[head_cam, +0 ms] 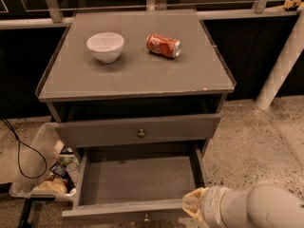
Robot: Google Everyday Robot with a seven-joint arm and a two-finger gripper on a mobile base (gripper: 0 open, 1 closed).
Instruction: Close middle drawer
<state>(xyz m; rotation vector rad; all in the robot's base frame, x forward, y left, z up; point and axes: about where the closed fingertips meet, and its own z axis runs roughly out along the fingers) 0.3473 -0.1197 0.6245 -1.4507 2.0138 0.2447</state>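
The grey cabinet [135, 77] fills the view. Its middle drawer [137, 179] is pulled far out and looks empty inside. The drawer's flat front [118, 210] lies at the bottom edge, with a small round knob [146, 217]. The uppermost drawer [137, 129], with its own knob [141, 133], stands a little way out above it. The lowest drawer is out of view. My gripper [194, 205], yellowish at the tip on a thick white arm [256, 208], is at the right end of the middle drawer's front, not yet touching it.
A white bowl [105, 46] and a red soda can [163, 45] lying on its side rest on the cabinet top. A clear bin of snack packets [45, 172] and a black cable [19, 148] are on the floor to the left. A white post [280, 65] stands to the right.
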